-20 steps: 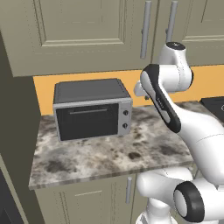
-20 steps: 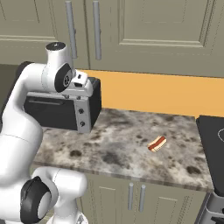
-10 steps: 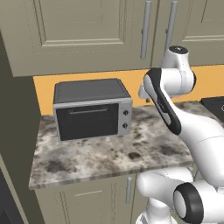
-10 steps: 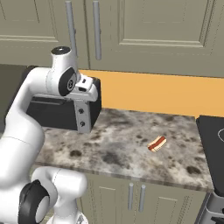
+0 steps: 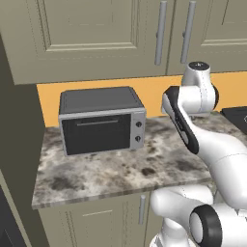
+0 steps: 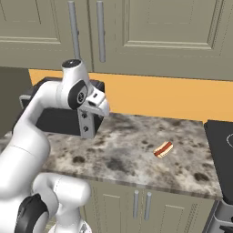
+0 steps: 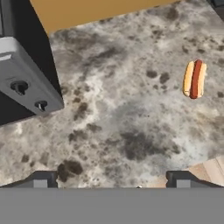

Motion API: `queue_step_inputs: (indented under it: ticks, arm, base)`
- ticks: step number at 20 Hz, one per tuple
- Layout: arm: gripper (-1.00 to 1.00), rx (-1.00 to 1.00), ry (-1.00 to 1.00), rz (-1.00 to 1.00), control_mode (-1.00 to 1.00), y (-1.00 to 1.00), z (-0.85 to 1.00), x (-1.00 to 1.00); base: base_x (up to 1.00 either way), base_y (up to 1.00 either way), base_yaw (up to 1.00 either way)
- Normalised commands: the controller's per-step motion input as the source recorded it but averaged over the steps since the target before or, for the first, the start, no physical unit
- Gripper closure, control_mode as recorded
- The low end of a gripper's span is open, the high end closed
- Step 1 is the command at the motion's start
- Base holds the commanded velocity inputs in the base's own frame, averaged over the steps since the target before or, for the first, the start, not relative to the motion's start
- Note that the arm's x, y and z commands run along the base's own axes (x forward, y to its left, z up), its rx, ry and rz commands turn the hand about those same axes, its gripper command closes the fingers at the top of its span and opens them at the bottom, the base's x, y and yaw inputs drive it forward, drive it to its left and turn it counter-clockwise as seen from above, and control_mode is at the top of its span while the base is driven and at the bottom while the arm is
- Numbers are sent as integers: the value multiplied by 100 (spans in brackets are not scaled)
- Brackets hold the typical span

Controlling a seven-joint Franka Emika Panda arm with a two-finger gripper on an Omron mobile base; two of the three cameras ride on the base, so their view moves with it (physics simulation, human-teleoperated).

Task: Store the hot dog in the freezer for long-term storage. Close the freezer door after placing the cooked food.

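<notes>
The hot dog (image 6: 163, 149), a small tan bun with a red-orange sausage, lies on the speckled stone counter (image 6: 123, 159) right of centre. In the hand view the hot dog (image 7: 194, 78) sits at the upper right, well ahead of the fingers. My gripper (image 6: 86, 132) hangs above the counter in front of the countertop oven, to the left of the hot dog and apart from it. In the hand view the gripper (image 7: 111, 181) is open, its fingertips (image 7: 40, 179) wide apart with nothing between them. The freezer and the freezer door are out of view.
A grey-and-black countertop oven (image 5: 101, 120) stands at the back left of the counter, close to my hand. A black cooktop (image 6: 220, 150) borders the counter on the right. Upper cabinets (image 5: 96, 34) hang overhead. The counter's front edge (image 5: 91, 193) drops to lower cabinets.
The arm has swung a little to the right and lower over the counter, bringing the hand nearer the hot dog. The hot dog and oven have not moved.
</notes>
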Motion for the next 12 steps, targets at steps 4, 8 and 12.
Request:
queue_step_inputs:
  ticks: [4,8,12]
  arm:
    - [-100,0,6,-29,-100,-55,-37,0]
    - [-100,1,9,-23,-100,-77,-38,0]
    - [-100,4,9,-11,-100,-86,-35,0]
  base:
    - [0,0,0]
    - [0,0,0]
    - [0,0,0]
